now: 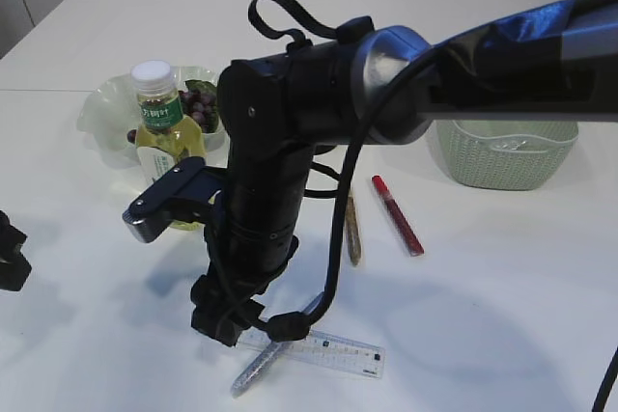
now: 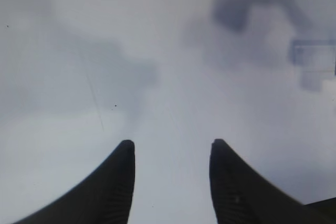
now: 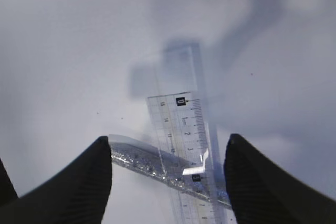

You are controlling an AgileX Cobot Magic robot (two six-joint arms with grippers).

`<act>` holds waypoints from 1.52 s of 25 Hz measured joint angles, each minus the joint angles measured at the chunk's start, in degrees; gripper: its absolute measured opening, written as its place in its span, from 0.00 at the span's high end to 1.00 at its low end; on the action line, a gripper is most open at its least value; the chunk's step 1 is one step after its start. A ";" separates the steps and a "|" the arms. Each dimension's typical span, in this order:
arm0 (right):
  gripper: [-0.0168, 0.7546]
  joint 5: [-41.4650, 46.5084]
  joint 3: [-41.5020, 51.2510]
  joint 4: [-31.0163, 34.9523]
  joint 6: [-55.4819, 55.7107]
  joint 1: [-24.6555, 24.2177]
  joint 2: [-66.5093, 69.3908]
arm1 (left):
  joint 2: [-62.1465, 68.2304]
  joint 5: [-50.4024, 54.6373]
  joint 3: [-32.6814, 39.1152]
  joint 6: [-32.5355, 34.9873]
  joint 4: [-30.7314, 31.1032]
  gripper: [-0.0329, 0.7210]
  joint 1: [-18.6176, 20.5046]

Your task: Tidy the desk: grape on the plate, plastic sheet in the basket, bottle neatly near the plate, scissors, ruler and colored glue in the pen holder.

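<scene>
1. The grapes [image 1: 200,106] sat on the pale green plate [image 1: 97,115] at the back left. I judged that job was done.
2. The bottle [image 1: 166,127] with the white cap stood upright right by the plate, touching its front edge or nearly so. That job looked done too.
3. The green basket [image 1: 505,154] stood at the back right. I could not see if the plastic sheet was inside it.
4. The clear ruler [image 1: 328,347] lay flat on the white table [image 1: 502,287] near the front. A silver glitter glue tube [image 1: 261,366] lay crossed with it.
5. A red glue tube [image 1: 397,215] and a gold glue tube [image 1: 353,228] lay on the table too, between the big arm and the basket.
6. I saw no pen holder and no scissors anywhere.
7. The right gripper [image 3: 168,174] hung low over the ruler and the silver tube. Its two black fingers stood wide apart, one on each side of them, and it gripped nothing.
8. The left gripper [image 2: 172,179] pointed at bare table. Its fingers stood apart, with nothing between them.
9. So I thought the ruler and all the glue tubes were yet to be put away.
</scene>
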 joint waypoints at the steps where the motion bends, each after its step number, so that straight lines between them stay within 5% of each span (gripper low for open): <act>1: 0.30 -0.10 0.00 0.00 0.00 0.00 0.00 | 0.00 0.00 0.00 0.00 0.00 0.50 0.00; 23: 0.30 -3.75 0.00 -4.82 4.61 1.32 4.22 | 0.00 -0.02 0.00 0.00 0.58 0.50 0.00; 38: 0.58 -4.63 0.00 -5.08 4.93 1.32 4.63 | 0.00 0.20 0.00 0.00 0.69 0.50 0.00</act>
